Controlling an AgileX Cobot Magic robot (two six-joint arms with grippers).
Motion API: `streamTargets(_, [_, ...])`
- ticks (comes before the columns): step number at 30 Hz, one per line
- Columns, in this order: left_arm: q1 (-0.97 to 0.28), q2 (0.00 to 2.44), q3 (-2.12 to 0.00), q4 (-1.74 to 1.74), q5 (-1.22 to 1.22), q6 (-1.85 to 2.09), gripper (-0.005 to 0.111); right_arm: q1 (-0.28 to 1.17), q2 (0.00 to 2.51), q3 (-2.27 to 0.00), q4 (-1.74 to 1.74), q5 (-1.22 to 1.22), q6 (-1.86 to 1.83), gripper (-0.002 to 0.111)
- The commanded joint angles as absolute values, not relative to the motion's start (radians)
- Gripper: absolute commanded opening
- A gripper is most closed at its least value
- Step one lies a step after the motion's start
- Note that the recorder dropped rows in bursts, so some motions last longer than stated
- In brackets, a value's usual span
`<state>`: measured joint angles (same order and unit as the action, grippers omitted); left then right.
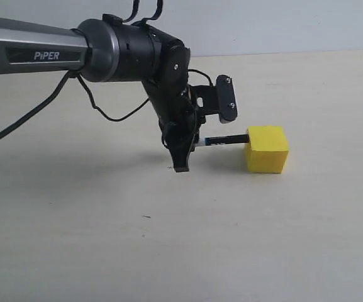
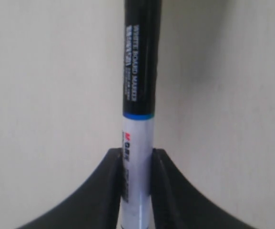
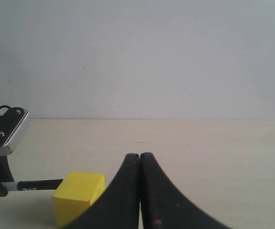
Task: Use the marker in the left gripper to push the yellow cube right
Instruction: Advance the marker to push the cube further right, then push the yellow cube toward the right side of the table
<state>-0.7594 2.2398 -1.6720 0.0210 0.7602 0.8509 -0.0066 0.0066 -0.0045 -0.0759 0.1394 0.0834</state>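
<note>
Yellow cube (image 1: 267,149) sits on the pale worktop (image 1: 106,239), with the marker's (image 1: 222,140) black end touching its left face. Left gripper (image 1: 181,160) fingers (image 2: 104,191) clamp the white barrel. Right gripper (image 3: 139,191) fingers are pressed together.

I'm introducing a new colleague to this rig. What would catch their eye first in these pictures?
The bright yellow cube stands out on the pale table, right of centre in the exterior view. A black and grey arm reaches in from the left, its left gripper holding a marker level, tip against the cube's left face. The fingers of the right gripper are pressed shut on nothing.
</note>
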Motion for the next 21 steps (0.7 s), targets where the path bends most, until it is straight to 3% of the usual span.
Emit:
streamTargets(1, [-0.789, 2.245, -1.68, 0.027, 0.705, 0.835, 0.0, -0.006, 0.0, 0.0, -0.077, 0.134, 0.083, 0.0])
streamTargets(13, [-0.745, 2.245, -1.68, 0.089, 0.766, 0.826, 0.0, -0.006, 0.0, 0.0, -0.077, 0.134, 0.083, 0.0])
streamTargets(21, [-0.824, 2.245, -1.68, 0.082, 0.751, 0.837, 0.0, -0.006, 0.0, 0.0, -0.077, 0.134, 0.083, 0.0])
